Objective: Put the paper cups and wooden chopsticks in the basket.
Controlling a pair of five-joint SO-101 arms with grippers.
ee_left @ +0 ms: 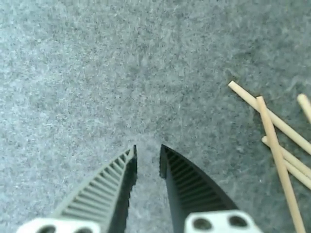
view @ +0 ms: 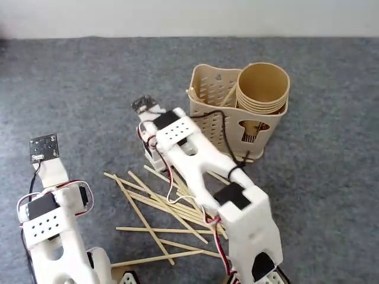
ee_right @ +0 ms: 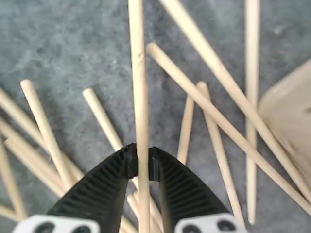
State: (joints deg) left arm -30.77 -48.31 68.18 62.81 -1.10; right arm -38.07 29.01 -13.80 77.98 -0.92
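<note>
Down low, the right claw point(ee_right: 142, 162) was clenched on one chopstick point(ee_right: 137, 73), which ran lengthwise in line with its fingers. Loose chopsticks point(view: 160, 207) lay fanned at seven o'clock of the basket point(view: 204, 97), which held the stacked cups point(view: 263, 86). The left claw point(ee_left: 148, 155) hung released, slightly parted, over carpet point(ee_left: 97, 58).

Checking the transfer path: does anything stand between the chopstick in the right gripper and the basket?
Nothing visible does. The right gripper pinches one chopstick beside the basket; stacked paper cups fill one side, the other side is open.
</note>
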